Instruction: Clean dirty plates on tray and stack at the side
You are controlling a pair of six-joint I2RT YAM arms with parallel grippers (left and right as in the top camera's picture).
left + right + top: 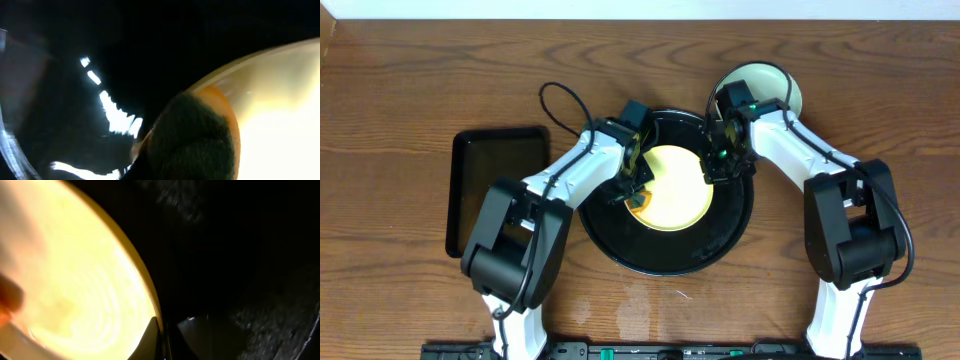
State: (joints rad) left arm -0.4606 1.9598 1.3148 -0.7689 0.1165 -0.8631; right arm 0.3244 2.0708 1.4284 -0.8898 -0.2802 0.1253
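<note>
The pale yellow plate [678, 185] lies in the round black tray [665, 255]. My left gripper [636, 190] is shut on a dark green and orange sponge [641, 204] and presses it on the plate's left edge. In the left wrist view the sponge [192, 142] covers the plate's rim [280, 100], and the fingers are hidden. My right gripper [715, 165] is shut on the plate's right rim. In the right wrist view one finger is over the plate [75, 280] and one is outside it [162, 337]. A mint-green plate [775, 85] lies on the table behind the tray, partly hidden by my right arm.
A smaller rectangular black tray [500, 190] lies on the wooden table to the left. The round tray's glossy floor shows in the left wrist view [75, 75] and the right wrist view [240, 255]. A black cable [560, 100] loops behind my left arm.
</note>
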